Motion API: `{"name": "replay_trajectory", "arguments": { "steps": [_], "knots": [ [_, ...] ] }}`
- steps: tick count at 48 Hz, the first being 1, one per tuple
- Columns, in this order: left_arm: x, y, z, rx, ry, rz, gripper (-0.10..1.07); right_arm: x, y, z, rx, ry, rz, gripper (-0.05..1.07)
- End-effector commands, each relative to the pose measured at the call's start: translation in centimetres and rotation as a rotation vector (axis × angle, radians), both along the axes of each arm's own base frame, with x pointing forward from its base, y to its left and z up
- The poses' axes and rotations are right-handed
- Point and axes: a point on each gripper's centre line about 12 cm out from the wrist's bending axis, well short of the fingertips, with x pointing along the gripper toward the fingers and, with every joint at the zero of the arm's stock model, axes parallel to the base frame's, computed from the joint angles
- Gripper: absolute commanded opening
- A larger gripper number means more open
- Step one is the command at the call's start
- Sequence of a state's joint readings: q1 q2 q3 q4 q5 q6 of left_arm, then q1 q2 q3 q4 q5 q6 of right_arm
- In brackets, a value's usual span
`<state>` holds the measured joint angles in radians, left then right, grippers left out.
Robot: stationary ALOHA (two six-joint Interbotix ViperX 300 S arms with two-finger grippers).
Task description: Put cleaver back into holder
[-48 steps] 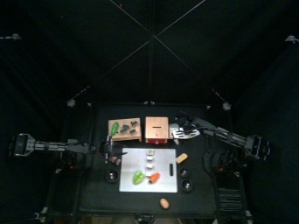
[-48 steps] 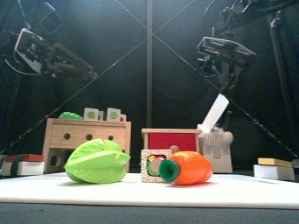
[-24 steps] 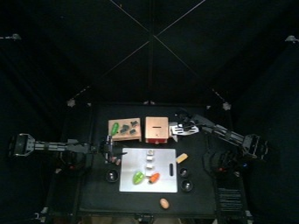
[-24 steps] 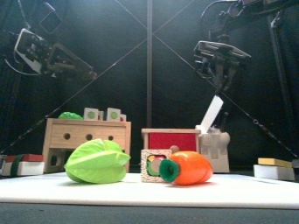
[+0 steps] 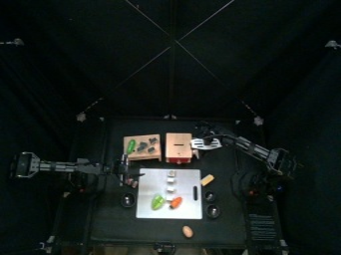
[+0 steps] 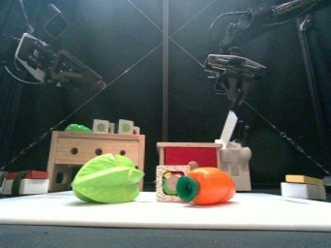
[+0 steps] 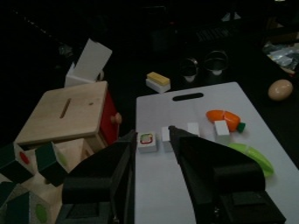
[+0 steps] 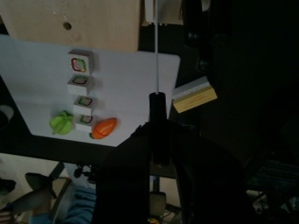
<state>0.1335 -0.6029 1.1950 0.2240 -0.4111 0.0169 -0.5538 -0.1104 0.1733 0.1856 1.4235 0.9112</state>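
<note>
Above the right side of the holder (image 6: 189, 155), the cleaver (image 6: 229, 129) hangs blade-down, tilted: a broad pale silver-white blade, seen edge-on in the right wrist view. The right hand (image 8: 155, 112) is partly closed, gripping the cleaver at its handle. The holder is a boxy tan-brown block with a red face. No legible writing. A white cutting board (image 5: 189, 190) carries toy vegetables. The left hand (image 7: 170, 140) hangs wide open, empty, over the desk (image 6: 285, 211).

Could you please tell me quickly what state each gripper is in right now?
Left gripper: open, holding nothing.
Right gripper: closed on the cleaver.
</note>
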Motion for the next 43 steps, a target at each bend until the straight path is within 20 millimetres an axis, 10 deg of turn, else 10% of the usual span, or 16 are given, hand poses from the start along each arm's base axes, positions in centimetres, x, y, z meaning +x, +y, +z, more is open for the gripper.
{"name": "replay_trajectory", "arguments": {
  "steps": [1, 17, 43],
  "knots": [
    [0.2, 0.1, 0.5, -0.001, -0.016, 0.004, 0.76, 0.0, -0.3, 1.4, -0.03, -0.036, 0.0, 0.39],
    [0.2, 0.1, 0.4, -0.003, -0.014, 0.004, 0.76, 0.1, -0.5, 1.5, -0.062, -0.044, 0.005, 0.66],
    [0.1, 0.1, 0.1, -0.004, -0.006, 0.004, 0.76, 0.3, -1.2, 2.8, -0.143, -0.114, -0.011, 0.68]
  ]
}}
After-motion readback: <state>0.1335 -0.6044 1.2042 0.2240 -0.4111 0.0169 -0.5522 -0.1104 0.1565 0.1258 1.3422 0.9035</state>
